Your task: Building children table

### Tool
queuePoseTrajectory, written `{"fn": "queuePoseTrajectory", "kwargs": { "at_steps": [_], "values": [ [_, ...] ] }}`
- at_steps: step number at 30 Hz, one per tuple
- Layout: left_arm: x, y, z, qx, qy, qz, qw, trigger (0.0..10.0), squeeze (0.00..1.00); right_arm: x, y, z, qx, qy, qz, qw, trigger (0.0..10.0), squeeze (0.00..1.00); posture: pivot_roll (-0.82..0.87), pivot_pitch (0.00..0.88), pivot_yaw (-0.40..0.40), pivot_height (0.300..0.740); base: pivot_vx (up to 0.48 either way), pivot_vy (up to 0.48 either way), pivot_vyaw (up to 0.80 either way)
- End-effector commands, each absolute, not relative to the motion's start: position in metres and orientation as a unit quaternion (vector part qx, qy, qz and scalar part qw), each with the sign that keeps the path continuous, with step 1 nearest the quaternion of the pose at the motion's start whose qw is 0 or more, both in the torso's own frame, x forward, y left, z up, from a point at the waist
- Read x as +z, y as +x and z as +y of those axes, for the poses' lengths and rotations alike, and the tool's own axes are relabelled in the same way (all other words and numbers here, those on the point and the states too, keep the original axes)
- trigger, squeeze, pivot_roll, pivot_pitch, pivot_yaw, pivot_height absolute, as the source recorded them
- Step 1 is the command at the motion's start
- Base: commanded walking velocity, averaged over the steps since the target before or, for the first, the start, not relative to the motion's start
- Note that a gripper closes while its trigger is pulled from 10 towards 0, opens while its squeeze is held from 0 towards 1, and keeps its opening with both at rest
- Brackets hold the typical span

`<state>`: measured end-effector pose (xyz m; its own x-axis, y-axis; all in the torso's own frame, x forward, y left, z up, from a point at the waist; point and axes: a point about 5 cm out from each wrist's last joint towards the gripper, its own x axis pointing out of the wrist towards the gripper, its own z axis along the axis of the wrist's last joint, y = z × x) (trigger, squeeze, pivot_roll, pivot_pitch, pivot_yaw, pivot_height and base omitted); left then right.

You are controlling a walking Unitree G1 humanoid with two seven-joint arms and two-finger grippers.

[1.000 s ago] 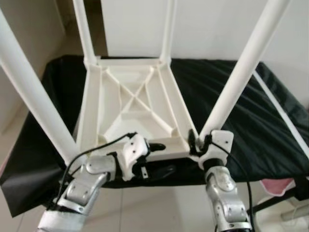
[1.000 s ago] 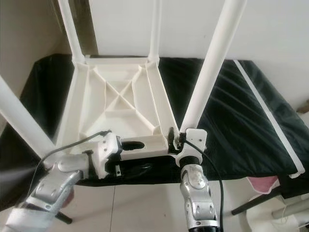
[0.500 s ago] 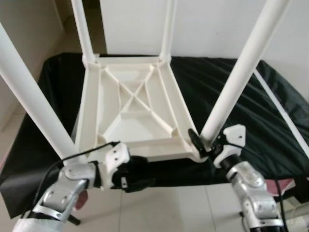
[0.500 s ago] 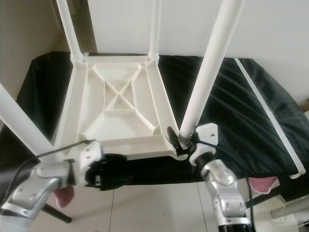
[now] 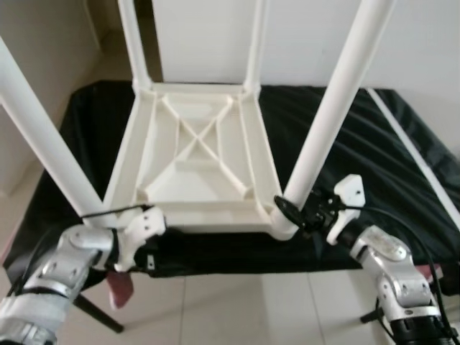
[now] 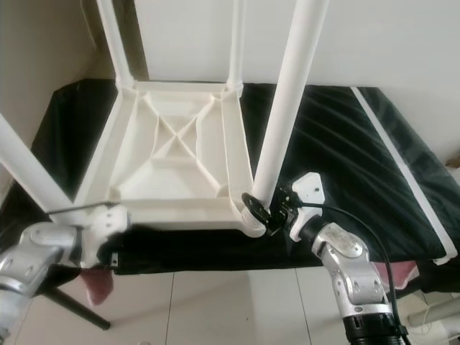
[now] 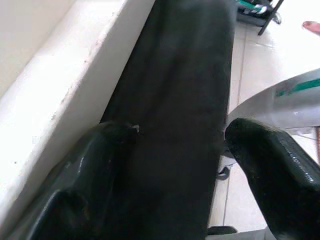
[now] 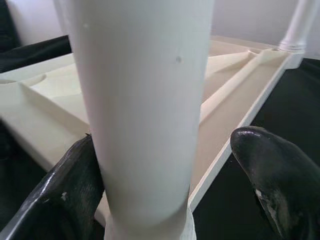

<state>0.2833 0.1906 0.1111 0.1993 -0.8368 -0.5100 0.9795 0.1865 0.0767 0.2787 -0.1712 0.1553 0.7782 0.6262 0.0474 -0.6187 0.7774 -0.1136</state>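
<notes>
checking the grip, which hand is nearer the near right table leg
Right. The right hand sits at the base of the near right leg, fingers either side. The left hand is at the table's near left corner, under the tabletop edge.

Black cloth over a bench, white wall behind, pale tiled floor below.

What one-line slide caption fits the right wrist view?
Right tool straddles a white table leg at its base on the upturned tabletop, one finger touching it, the other apart.
</notes>
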Motion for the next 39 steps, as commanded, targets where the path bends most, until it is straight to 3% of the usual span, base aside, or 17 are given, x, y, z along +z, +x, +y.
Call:
{"fn": "queuePoseTrajectory", "kwargs": {
  "at_steps": [1,10,11,14,15,19,21,25,26,27,33,39],
  "values": [
    [0.109,0.290,0.199,-0.588,0.211,0.197,0.756,10.0,0.00,0.151,0.283,-0.172,0.336,-0.046,-0.027,0.940,10.0,0.00,0.00,0.051,-0.011,0.740,0.000,0.000,0.00],
    [0.114,0.292,0.188,-0.609,0.204,0.178,0.746,10.0,0.00,0.142,0.290,-0.153,0.377,-0.040,-0.014,0.925,10.0,0.00,0.00,0.045,0.003,0.740,0.000,0.000,0.00],
    [0.114,0.282,0.179,-0.634,0.177,0.169,0.734,10.0,0.00,0.140,0.290,-0.149,0.383,-0.038,-0.012,0.923,2.7,0.00,0.00,0.044,0.001,0.740,0.000,0.000,0.00],
    [0.114,0.274,0.172,-0.652,0.153,0.163,0.725,10.0,0.00,0.138,0.290,-0.148,0.384,-0.036,-0.011,0.922,2.7,0.00,0.00,0.045,0.001,0.740,0.000,0.000,0.00],
    [0.116,0.268,0.167,-0.661,0.135,0.156,0.721,10.0,0.00,0.138,0.290,-0.149,0.384,-0.036,-0.012,0.923,0.0,0.00,0.00,0.045,0.000,0.740,0.000,0.000,0.00],
    [0.122,0.259,0.155,-0.679,0.083,0.137,0.717,10.0,0.00,0.138,0.290,-0.152,0.378,-0.035,-0.014,0.925,0.0,0.00,0.01,0.048,-0.006,0.740,0.000,0.000,0.00],
    [0.135,0.249,0.137,-0.690,0.011,0.101,0.717,10.0,0.00,0.137,0.290,-0.157,0.366,-0.035,-0.013,0.930,0.0,0.00,0.01,0.054,-0.012,0.740,0.000,0.000,0.00],
    [0.142,0.248,0.127,-0.686,-0.019,0.078,0.723,10.0,0.00,0.136,0.290,-0.159,0.360,-0.037,-0.012,0.932,0.0,0.00,0.01,0.057,-0.017,0.740,0.000,0.000,0.00],
    [0.148,0.247,0.117,-0.676,-0.045,0.050,0.734,10.0,0.00,0.136,0.291,-0.162,0.352,-0.036,-0.010,0.935,9.4,0.00,0.01,0.062,-0.024,0.740,0.000,0.000,0.00],
    [0.153,0.247,0.100,-0.644,-0.075,0.016,0.761,10.0,0.00,0.135,0.290,-0.165,0.338,-0.031,-0.009,0.941,10.0,0.00,0.01,0.064,-0.030,0.740,0.000,0.000,0.00],
    [0.156,0.243,0.075,-0.596,-0.080,-0.017,0.799,10.0,0.00,0.135,0.289,-0.169,0.301,-0.026,-0.015,0.953,10.0,0.00,0.00,0.076,-0.048,0.740,0.000,0.000,0.00],
    [0.164,0.243,0.066,-0.569,-0.094,-0.042,0.816,10.0,0.00,0.133,0.287,-0.171,0.279,-0.020,-0.013,0.960,10.0,0.00,-0.01,0.080,-0.047,0.740,0.000,0.000,0.00]
  ]
}}
